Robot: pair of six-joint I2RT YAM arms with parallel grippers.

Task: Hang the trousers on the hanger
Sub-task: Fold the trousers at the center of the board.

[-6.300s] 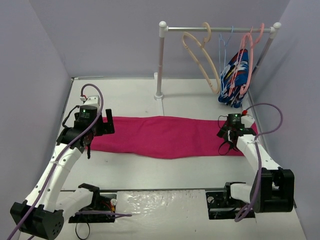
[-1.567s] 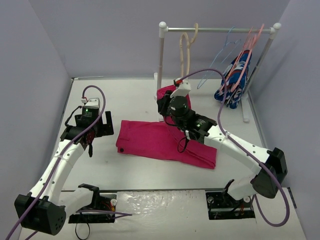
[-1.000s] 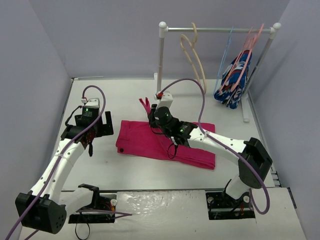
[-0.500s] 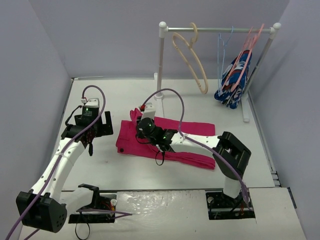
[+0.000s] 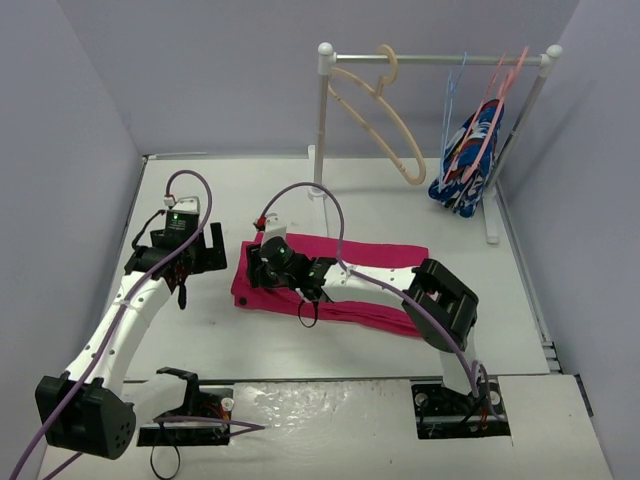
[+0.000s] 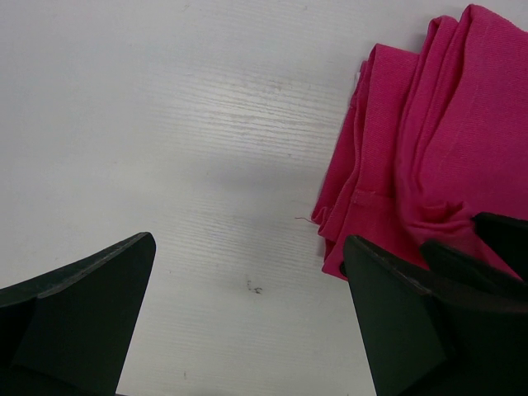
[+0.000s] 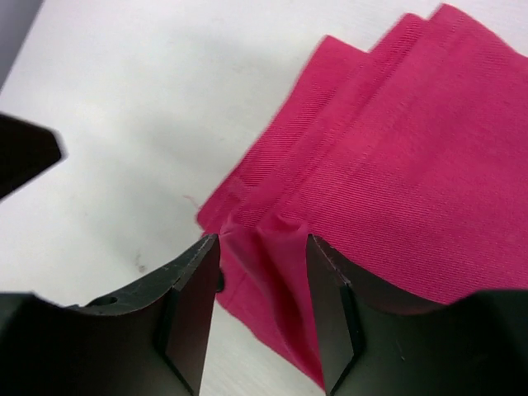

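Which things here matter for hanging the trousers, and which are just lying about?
For the job: trousers, beige hanger.
Just lying about: blue wire hanger, pink hangers, patterned garment.

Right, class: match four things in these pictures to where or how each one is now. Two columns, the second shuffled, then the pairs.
1. trousers
2. hanger
3. left gripper
4. blue patterned garment

A. hanging at the right end of the rail
B. open over bare table, beside the pink cloth's edge
C. hanging empty on the rail's left half
D. lying folded on the table, one end under the right gripper

Pairs: 1-D, 2-C, 3-B, 4-A
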